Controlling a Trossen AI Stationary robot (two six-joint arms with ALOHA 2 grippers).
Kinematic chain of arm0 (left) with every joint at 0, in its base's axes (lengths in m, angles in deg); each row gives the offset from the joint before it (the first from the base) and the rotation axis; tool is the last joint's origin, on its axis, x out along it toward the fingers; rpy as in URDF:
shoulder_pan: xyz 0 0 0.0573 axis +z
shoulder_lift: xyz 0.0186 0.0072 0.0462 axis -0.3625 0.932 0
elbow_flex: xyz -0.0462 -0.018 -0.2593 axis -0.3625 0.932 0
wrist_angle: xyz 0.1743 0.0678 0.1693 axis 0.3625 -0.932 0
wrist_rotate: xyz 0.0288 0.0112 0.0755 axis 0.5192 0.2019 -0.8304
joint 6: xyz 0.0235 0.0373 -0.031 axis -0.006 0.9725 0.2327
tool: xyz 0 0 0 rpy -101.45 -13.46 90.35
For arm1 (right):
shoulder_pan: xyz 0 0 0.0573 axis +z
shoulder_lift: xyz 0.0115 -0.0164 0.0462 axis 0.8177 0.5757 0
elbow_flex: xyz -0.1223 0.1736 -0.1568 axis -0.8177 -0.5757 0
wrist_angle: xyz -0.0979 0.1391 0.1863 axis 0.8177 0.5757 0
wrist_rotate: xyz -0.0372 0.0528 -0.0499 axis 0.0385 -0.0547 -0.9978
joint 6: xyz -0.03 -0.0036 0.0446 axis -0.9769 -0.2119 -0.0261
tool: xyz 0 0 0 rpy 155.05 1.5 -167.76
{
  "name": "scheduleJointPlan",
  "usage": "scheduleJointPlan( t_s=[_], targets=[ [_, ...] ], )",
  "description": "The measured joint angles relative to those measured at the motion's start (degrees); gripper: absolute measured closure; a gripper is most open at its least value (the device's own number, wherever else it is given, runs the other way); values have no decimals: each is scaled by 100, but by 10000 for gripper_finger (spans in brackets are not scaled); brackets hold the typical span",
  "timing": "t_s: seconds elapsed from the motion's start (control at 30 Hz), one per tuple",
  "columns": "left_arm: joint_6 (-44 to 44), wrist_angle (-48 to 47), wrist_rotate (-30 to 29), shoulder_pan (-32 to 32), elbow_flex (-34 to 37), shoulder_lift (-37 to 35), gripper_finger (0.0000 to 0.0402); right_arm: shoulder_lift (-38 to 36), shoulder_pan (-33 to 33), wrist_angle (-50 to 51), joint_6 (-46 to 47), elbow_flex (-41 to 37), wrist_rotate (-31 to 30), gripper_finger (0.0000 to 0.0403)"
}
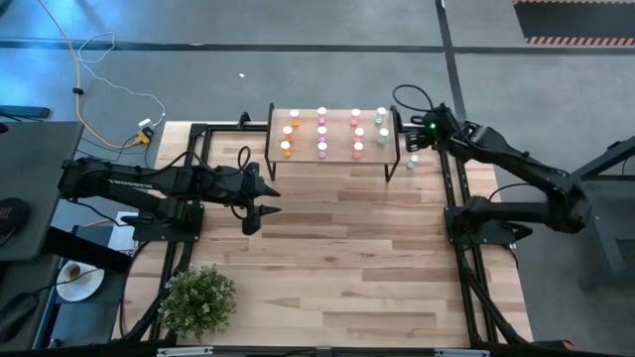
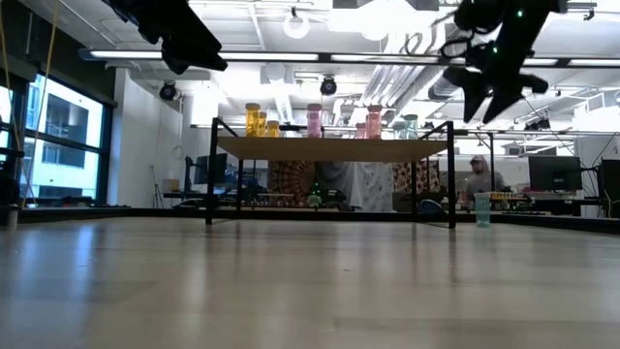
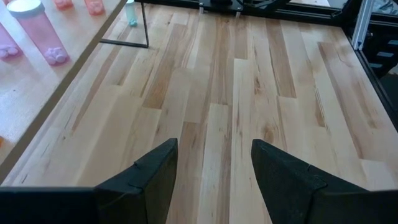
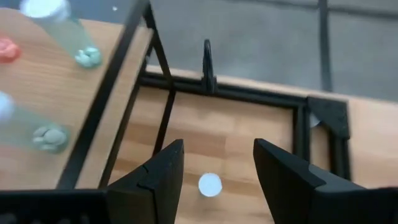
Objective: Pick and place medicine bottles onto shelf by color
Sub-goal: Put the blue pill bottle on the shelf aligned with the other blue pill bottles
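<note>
One pale green bottle (image 1: 411, 163) stands on the table (image 1: 337, 248), just right of the shelf (image 1: 335, 139), where the other bottles (image 1: 322, 134) stand in colour columns. The right gripper (image 1: 414, 145) hovers above it, jaws apart. The left gripper (image 1: 260, 203), jaws apart too, waits at the left.

Twelve bottles (image 1: 322, 130), one shelf (image 1: 339, 140), one plant (image 1: 198, 300) showing.
Three orange (image 1: 289, 130), three pink (image 1: 322, 149), three red (image 1: 357, 131), two green (image 1: 382, 132) are sitting on it; one green (image 1: 411, 162) is sitting beside.
</note>
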Motion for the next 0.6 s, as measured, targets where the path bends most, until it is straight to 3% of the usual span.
scheduleJointPlan(
  t_s=[0.2, 0.37, 0.6],
  targets=[
    [0, -2, 2, 0, 0, -1, 206, -5, -922, -367, -179, -357, 1226, 217],
    [0, -86, 2, 0, 0, -2, 206, -3, -1415, -366, -133, -530, 1715, 217],
    [0, -128, 2, 0, 0, 1, 206, 27, -1622, -427, 97, -669, 2177, 217]
  ],
)
